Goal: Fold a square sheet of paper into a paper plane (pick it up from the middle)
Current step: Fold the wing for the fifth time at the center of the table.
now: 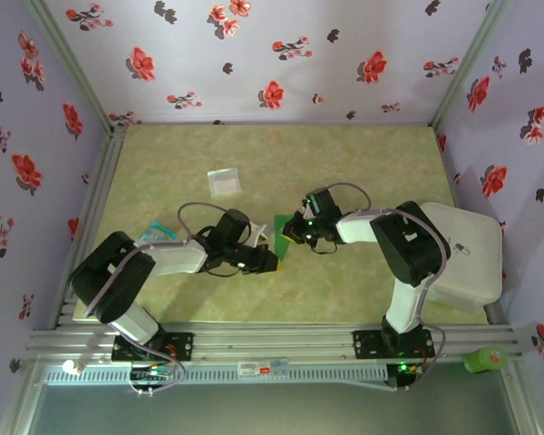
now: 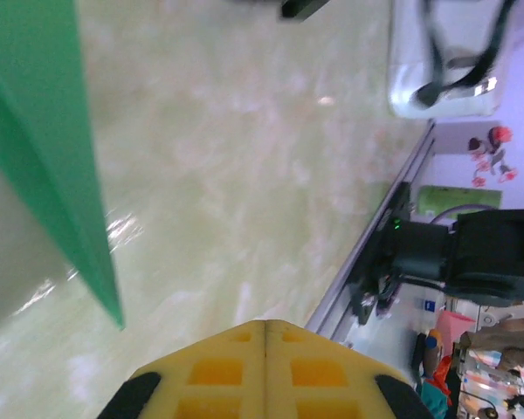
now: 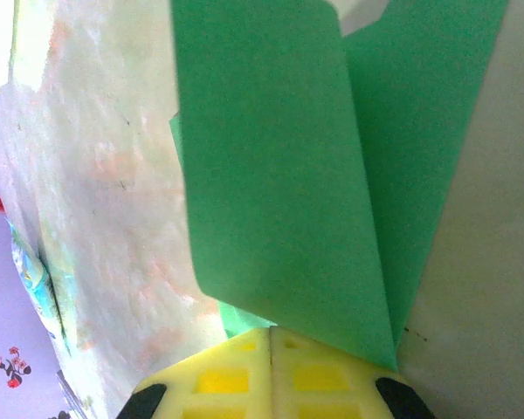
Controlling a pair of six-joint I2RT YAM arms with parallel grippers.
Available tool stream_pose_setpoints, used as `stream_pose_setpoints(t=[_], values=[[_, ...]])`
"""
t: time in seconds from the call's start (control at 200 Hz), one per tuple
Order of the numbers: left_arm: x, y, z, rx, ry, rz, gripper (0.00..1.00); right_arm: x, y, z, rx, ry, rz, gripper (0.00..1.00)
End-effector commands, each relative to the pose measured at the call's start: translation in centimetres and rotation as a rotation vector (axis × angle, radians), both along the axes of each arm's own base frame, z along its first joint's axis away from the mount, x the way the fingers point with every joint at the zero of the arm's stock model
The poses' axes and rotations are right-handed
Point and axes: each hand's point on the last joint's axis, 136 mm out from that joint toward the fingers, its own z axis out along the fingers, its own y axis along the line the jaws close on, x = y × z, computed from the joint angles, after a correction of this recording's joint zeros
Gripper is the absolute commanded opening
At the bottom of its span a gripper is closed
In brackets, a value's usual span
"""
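Between shut yellow pads of right gripper [image 3: 271,342], pinches sheet [image 3: 271,175], bent into two green layers and held down at table [image 1: 363,163] near its middle. Holds left gripper [image 2: 265,332] closed on nothing, just near-left of sheet. Looks like an early crease, folding far from done. Next calls for lowering layers flat, aligning edges, pressing fold with left pads. Has packet [image 1: 224,182] lying far-left, well apart.

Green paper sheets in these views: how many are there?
1. The green sheet, partly folded, is between the left gripper and the right gripper, near the middle of the table. Another sheet under it could be hidden.
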Motion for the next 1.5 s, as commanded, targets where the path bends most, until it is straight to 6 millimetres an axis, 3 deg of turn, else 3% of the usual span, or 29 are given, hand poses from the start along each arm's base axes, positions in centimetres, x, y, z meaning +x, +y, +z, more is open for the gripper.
stream_pose_setpoints(t=[0.0, 0.26, 0.57, 0.855, 1.09, 1.2, 1.35, 1.495], values=[[2.5, -0.3, 0.6, 0.007, -0.046, 0.043, 0.03, -3.6, -3.9, -6.4, -0.238, 0.167, -0.034, 0.02], [5.8, -2.1, -1.2, 0.040, -0.024, 0.080, 0.04, -3.7, -3.8, -6.3, -0.233, 0.166, -0.031, 0.02], [7.5, -2.3, -3.6, 0.114, -0.033, 0.107, 0.04, -3.7, -3.6, -6.3, -0.223, 0.165, -0.032, 0.02], [6.4, -0.6, -7.4, 0.218, 0.004, 0.103, 0.03, -3.7, -3.5, -6.2, -0.220, 0.166, -0.032, 0.02], [4.3, 1.3, -9.7, 0.276, 0.044, 0.094, 0.00, -3.5, -3.2, -5.7, -0.205, 0.156, -0.030, 0.04], [3.2, 2.2, -10.2, 0.289, 0.051, 0.085, 0.00, -2.8, -2.7, -4.2, -0.176, 0.124, -0.029, 0.05], [1.4, 3.4, -10.8, 0.302, 0.057, 0.038, 0.00, -1.2, -2.5, 0.5, -0.106, 0.013, -0.052, 0.08], [-0.4, 4.4, -11.2, 0.300, 0.065, -0.025, 0.00, -0.7, -4.5, 3.5, -0.095, -0.068, -0.099, 0.09]])
